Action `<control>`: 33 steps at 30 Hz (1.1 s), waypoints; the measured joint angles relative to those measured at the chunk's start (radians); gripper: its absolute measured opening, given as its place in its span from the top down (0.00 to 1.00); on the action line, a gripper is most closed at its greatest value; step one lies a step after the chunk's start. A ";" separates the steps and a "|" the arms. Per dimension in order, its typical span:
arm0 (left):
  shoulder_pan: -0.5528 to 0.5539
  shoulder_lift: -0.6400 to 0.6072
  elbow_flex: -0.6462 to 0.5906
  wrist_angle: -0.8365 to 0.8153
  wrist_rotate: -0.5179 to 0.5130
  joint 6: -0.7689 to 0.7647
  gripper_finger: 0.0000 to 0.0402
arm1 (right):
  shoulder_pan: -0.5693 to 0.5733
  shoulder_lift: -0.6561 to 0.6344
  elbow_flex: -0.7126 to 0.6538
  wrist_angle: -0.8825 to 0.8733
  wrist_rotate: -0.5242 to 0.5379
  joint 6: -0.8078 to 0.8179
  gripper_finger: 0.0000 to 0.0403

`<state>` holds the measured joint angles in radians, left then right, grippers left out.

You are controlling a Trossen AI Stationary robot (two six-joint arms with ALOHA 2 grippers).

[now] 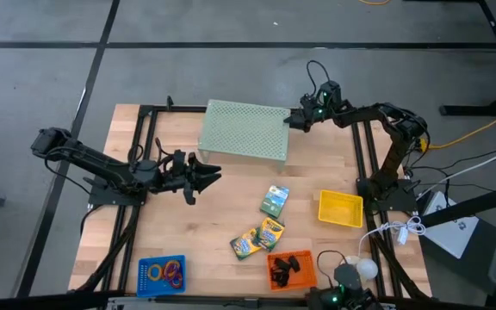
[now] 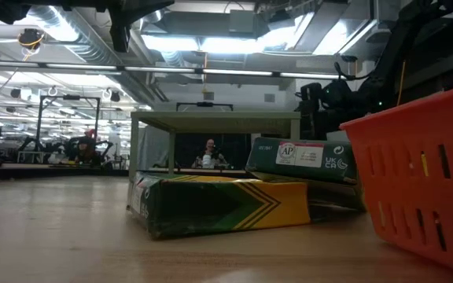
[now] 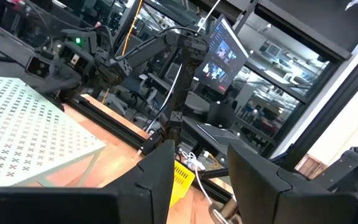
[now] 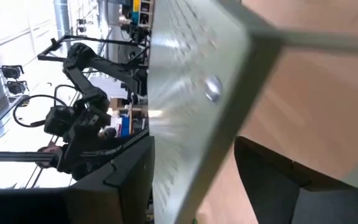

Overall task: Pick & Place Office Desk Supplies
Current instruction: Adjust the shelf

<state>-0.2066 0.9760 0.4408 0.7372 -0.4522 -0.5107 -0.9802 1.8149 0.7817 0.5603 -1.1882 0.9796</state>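
Note:
The pale green mesh riser (image 1: 244, 129) stands on its legs at the table's far middle. My right gripper (image 1: 293, 120) is open at its right edge, and in the right wrist view that edge (image 4: 211, 155) runs between the two fingers. My left gripper (image 1: 207, 176) hangs open above the table, left of centre, with nothing in it. Three green-and-yellow crayon boxes (image 1: 275, 200) (image 1: 270, 232) (image 1: 246, 244) lie flat near the middle. Coloured rings lie in a blue tray (image 1: 147, 280), and black clips in an orange tray (image 1: 306, 277). My right gripper has one finger (image 4: 120, 183) on either side of the riser's right edge (image 4: 229, 134), coming level from the table's right. I cannot tell whether either finger touches the riser. The riser stands on the table.
A yellow tray (image 1: 340, 208) sits right of the crayon boxes, near the right arm's base. Black frame rails run along the table's left and right sides. In the low view a crayon box (image 2: 219, 204) and the orange tray (image 2: 423, 173) stand close in front.

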 joint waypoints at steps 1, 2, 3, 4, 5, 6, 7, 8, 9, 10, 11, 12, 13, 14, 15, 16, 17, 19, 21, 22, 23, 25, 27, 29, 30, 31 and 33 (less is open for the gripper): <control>0.000 0.000 0.000 0.000 0.000 0.001 0.64 | -0.005 0.000 0.009 0.001 0.001 0.000 0.44; 0.000 0.000 0.000 0.000 0.000 0.002 0.64 | -0.009 0.000 0.018 0.001 0.002 -0.001 0.44; 0.000 0.000 0.000 0.000 0.000 0.002 0.64 | -0.012 0.000 0.026 0.001 0.002 -0.001 0.44; 0.000 0.000 0.000 0.000 0.000 0.002 0.64 | -0.014 0.000 0.034 0.000 0.003 -0.001 0.44; 0.000 0.000 0.000 0.000 0.000 0.002 0.64 | -0.015 0.000 0.041 -0.001 0.003 -0.001 0.44; 0.000 0.000 0.000 0.000 0.000 0.002 0.64 | -0.015 0.000 0.047 -0.002 0.004 -0.001 0.44; 0.000 0.000 0.000 0.000 0.000 0.002 0.64 | -0.015 0.000 0.052 -0.002 0.007 -0.001 0.44; 0.000 0.000 0.000 0.000 0.000 0.002 0.64 | -0.015 0.000 0.056 -0.001 0.010 -0.001 0.44; 0.000 0.000 0.000 0.000 0.000 0.002 0.64 | -0.015 0.000 0.057 -0.001 0.016 -0.001 0.44; 0.000 0.000 0.000 0.000 0.000 0.002 0.64 | -0.015 0.000 0.057 -0.002 0.022 -0.003 0.44; 0.000 0.000 0.000 0.000 0.000 0.002 0.64 | -0.015 0.000 0.057 -0.003 0.028 -0.009 0.44; 0.000 0.000 0.000 0.000 0.000 0.002 0.64 | -0.016 0.000 0.057 -0.003 0.029 -0.014 0.44; 0.000 0.000 0.000 0.000 0.000 0.002 0.64 | -0.016 0.000 0.057 -0.004 0.030 -0.019 0.44; 0.000 0.000 0.000 0.000 0.000 0.002 0.64 | -0.016 0.000 0.057 -0.005 0.032 -0.020 0.44; 0.000 0.000 0.000 0.000 0.000 0.002 0.64 | -0.016 0.000 0.057 -0.005 0.035 -0.020 0.44; 0.000 0.000 0.000 0.000 0.000 0.002 0.64 | -0.017 0.000 0.057 -0.005 0.039 -0.020 0.44; 0.000 0.000 0.000 0.000 0.000 0.004 0.64 | -0.018 0.000 0.057 -0.007 0.044 -0.021 0.44; 0.000 0.000 0.000 0.000 0.000 0.012 0.64 | -0.023 0.000 0.057 -0.022 0.057 -0.030 0.44; 0.000 0.000 0.000 0.000 0.001 0.024 0.64 | -0.029 0.000 0.059 -0.069 0.076 -0.073 0.44; 0.000 0.000 0.000 0.000 0.001 0.027 0.64 | -0.034 0.000 0.059 -0.103 0.085 -0.099 0.44; 0.000 0.000 0.000 0.000 0.002 0.033 0.64 | -0.038 0.000 0.059 -0.138 0.092 -0.127 0.44; 0.000 0.000 0.000 0.000 0.007 0.036 0.64 | -0.044 0.000 0.058 -0.182 0.104 -0.179 0.44; 0.000 0.000 0.000 0.000 0.008 0.036 0.64 | -0.047 0.000 0.058 -0.194 0.092 -0.188 0.44; 0.000 0.000 0.000 0.000 0.008 0.036 0.64 | -0.044 0.000 0.058 -0.194 0.063 -0.178 0.44; 0.000 0.000 0.000 0.000 0.008 0.036 0.64 | -0.040 0.000 0.058 -0.194 0.047 -0.172 0.44; 0.000 0.000 0.000 0.000 0.008 0.036 0.64 | -0.036 0.000 0.058 -0.195 0.033 -0.164 0.44; 0.000 0.000 0.000 0.000 0.008 0.035 0.64 | -0.028 0.000 0.058 -0.198 0.017 -0.157 0.44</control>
<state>-0.2066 0.9760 0.4408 0.7368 -0.4446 -0.4759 -1.0080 1.8149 0.8402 0.3625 -1.1717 0.8223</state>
